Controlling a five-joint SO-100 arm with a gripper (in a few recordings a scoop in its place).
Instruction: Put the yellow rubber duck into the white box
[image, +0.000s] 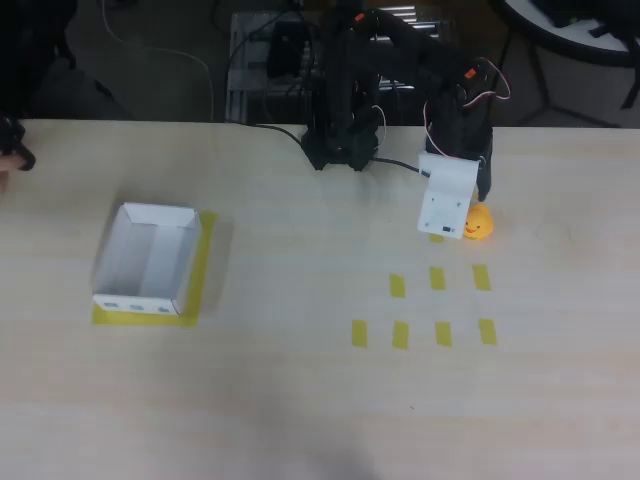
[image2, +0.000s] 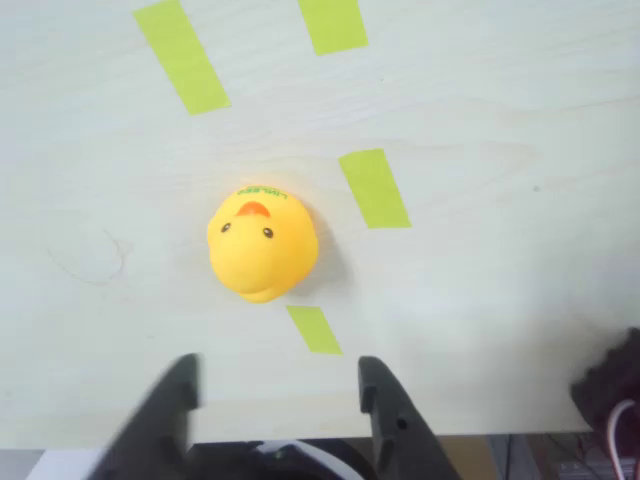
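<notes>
Grasping comes first: the gripper (image2: 280, 390), its jaws spread apart and holding nothing, should in my judgement come straight down so one finger passes each side of the yellow rubber duck (image2: 262, 243), then close gently around the round body, since soft rubber could squirt out of a hard pinch. In the wrist view the duck sits on the table (image2: 500, 120) just ahead of the fingertips, roughly centred on the gap and touching neither jaw. Overhead it rests toward the table's far right edge among the yellow tape strips (image: 438, 278), well apart from the white box (image: 148, 260) near the left edge.
</notes>
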